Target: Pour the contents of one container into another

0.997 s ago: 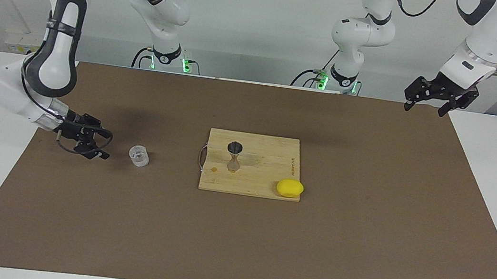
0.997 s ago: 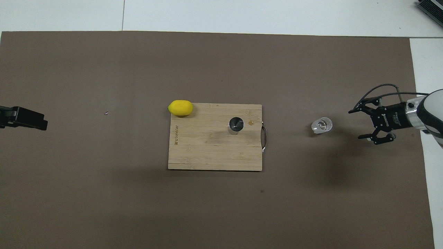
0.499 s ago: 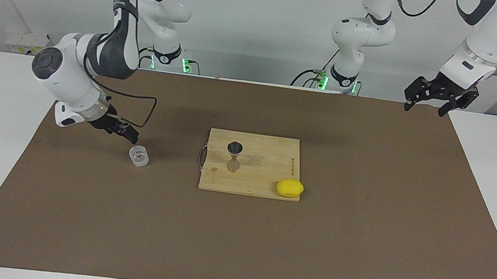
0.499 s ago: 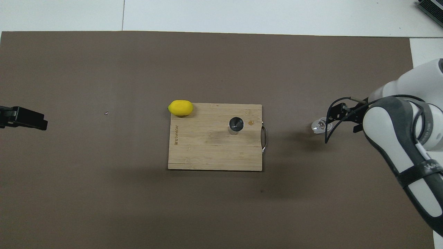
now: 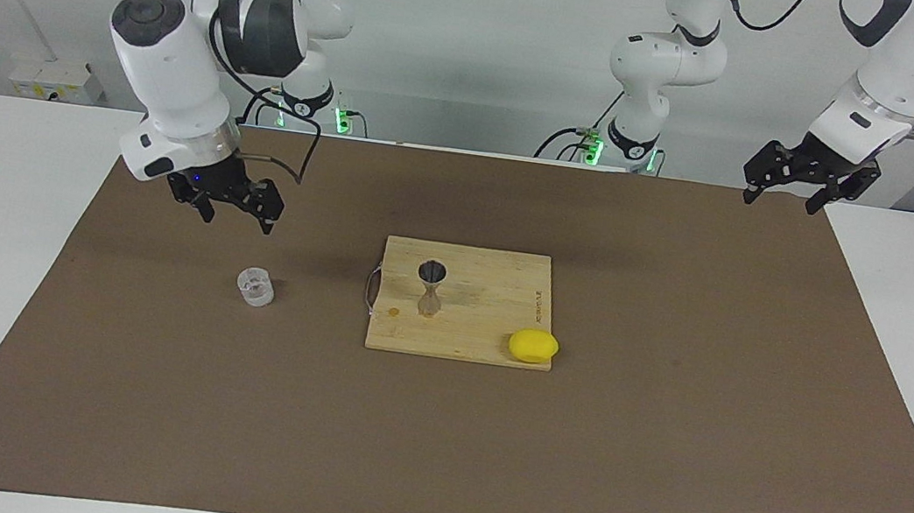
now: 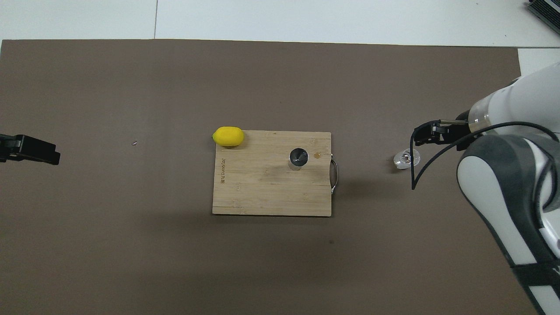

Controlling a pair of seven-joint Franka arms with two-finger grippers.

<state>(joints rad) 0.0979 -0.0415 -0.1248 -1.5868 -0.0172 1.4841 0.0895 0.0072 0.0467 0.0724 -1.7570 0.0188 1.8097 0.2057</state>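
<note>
right hand (image 5: 236,214): open, empty, up over mat (image 5: 660,460), glass (image 5: 255,286) at its 5 o'clock
left hand (image 5: 785,196): open, empty, waiting
jigger (image 5: 430,287): upright on board (image 5: 495,301)

The right arm came in from its base at about eleven o'clock of the facing view, folded at the elbow, its forearm pointing steeply down and its wrist bent so that the right gripper (image 5: 237,210) hung in the air with its fingers aimed downward and spread apart, holding nothing. In the overhead view both dark fingers (image 6: 426,134) of it showed in part at three o'clock, the white forearm covering the rest. The left arm waited, reaching out toward two o'clock of the facing view, the left gripper (image 5: 785,196) raised, pointing down, its fingers parted and empty.
</note>
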